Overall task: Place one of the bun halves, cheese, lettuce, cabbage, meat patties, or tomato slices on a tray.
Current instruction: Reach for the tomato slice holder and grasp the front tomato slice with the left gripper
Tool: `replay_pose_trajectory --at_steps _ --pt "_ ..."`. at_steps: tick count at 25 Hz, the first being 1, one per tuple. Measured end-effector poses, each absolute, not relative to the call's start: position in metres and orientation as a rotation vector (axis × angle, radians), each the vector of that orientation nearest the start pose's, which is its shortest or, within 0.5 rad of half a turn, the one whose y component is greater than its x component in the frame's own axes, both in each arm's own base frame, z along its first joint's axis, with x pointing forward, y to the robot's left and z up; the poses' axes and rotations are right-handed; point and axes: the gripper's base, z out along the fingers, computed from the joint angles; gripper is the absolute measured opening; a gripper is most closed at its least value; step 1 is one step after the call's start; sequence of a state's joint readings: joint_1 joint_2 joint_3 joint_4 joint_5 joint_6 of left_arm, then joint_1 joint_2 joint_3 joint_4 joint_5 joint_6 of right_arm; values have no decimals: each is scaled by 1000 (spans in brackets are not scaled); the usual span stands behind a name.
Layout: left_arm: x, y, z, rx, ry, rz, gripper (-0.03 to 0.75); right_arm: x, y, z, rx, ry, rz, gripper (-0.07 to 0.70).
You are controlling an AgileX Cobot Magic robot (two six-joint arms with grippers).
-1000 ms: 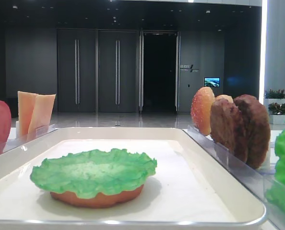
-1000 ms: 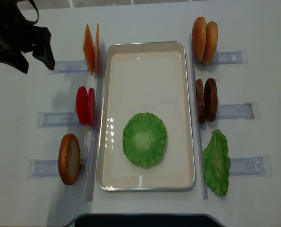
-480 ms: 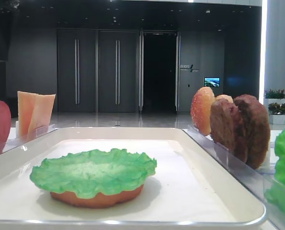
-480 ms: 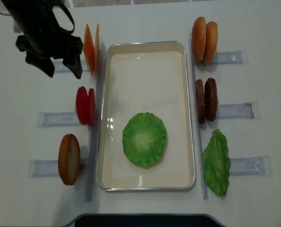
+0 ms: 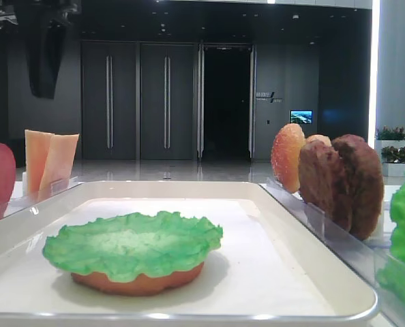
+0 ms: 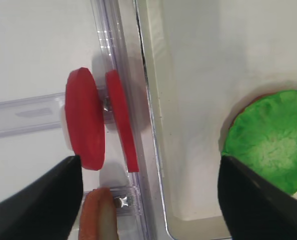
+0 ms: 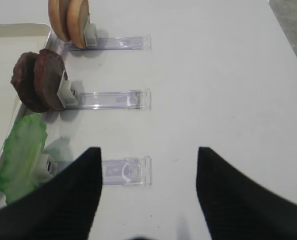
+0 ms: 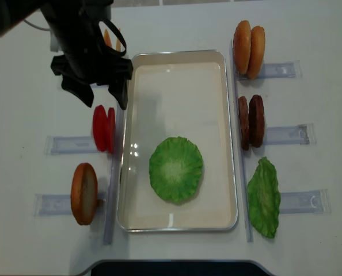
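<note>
A white tray (image 8: 177, 92) holds a flat bun half (image 5: 138, 283) covered by a green lettuce leaf (image 8: 175, 169). Two red tomato slices (image 8: 103, 129) stand on edge in a clear holder just left of the tray. My left gripper (image 8: 105, 99) hangs open just behind them, over the tray's left rim. In the left wrist view the tomato slices (image 6: 86, 120) lie ahead of the open left gripper (image 6: 148, 162), nothing between its fingers. My right gripper (image 7: 148, 150) is open and empty over bare table, right of the lettuce (image 7: 21, 155).
Right of the tray stand two bun halves (image 8: 249, 49), two meat patties (image 8: 250, 121) and a lettuce leaf (image 8: 263, 197) in clear holders. A bun half (image 8: 83, 193) stands front left. The cheese (image 5: 49, 160) at back left is mostly hidden under the arm from overhead.
My left arm has swung from the table's far left corner rightward and forward, and now hangs over the tomato slices and the tray's left rim. The food has not moved.
</note>
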State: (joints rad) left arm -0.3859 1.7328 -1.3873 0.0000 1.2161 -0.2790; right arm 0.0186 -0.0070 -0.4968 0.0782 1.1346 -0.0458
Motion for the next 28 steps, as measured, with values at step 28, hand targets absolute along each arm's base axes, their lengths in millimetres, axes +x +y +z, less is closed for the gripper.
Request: replay_pose_trajectory --at_steps 28 --pt "327 -148 212 154 3150 46 643 -9 6 271 -76 2112 78 426"
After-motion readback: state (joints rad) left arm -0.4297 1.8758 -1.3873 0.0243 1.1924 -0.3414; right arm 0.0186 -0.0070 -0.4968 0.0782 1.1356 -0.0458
